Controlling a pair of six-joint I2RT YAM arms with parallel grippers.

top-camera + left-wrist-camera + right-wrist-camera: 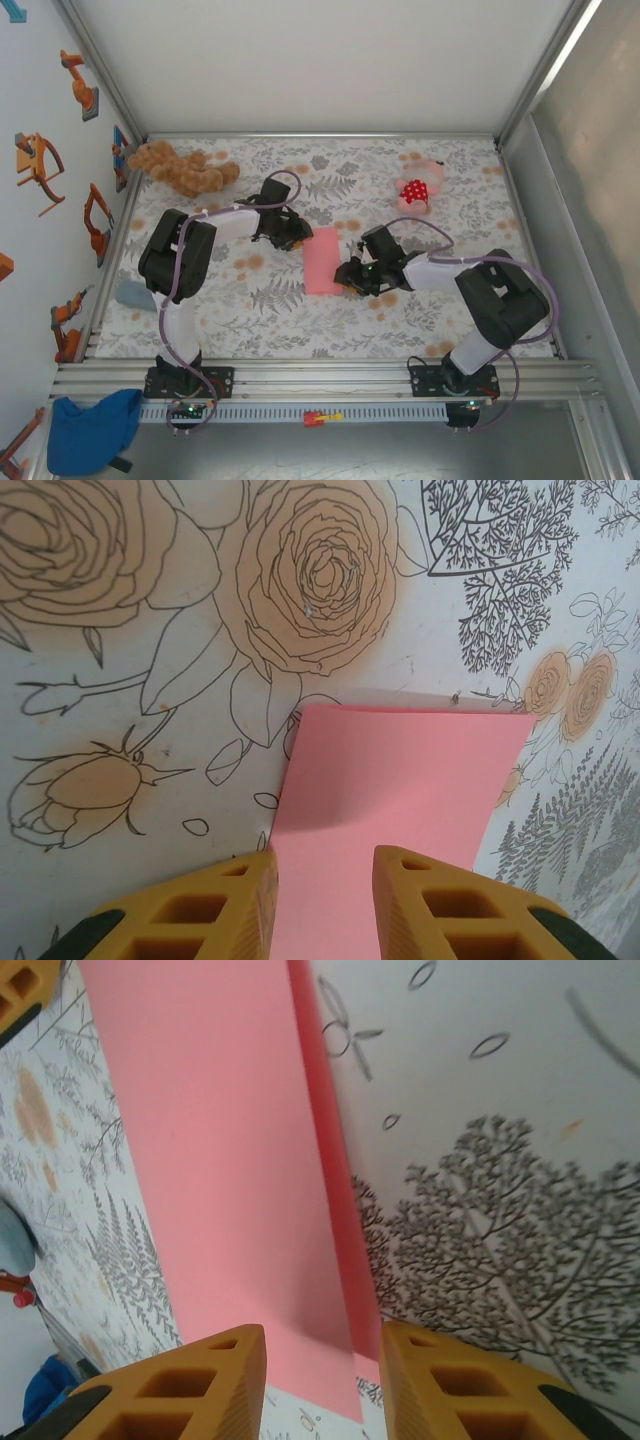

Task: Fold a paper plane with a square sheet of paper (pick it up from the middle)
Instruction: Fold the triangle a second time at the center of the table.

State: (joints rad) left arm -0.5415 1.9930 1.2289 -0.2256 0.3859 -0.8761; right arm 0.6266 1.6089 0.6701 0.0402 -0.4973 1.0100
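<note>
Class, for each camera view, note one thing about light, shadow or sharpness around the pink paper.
Top external view: soft even light, the thin salmon-pink paper sheet crisp. Left wrist view: the floral-print tablecloth is sharp; the paper casts a faint shadow along its top edge. Right wrist view: a darker shadow band follows the paper's right edge; the near yellow fingers look slightly soft.

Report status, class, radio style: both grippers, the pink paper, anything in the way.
Left gripper open, far end of pink paper. Right gripper open at its near end. Paper folded to a rectangle. Brown plush, pink plush well clear.
</note>
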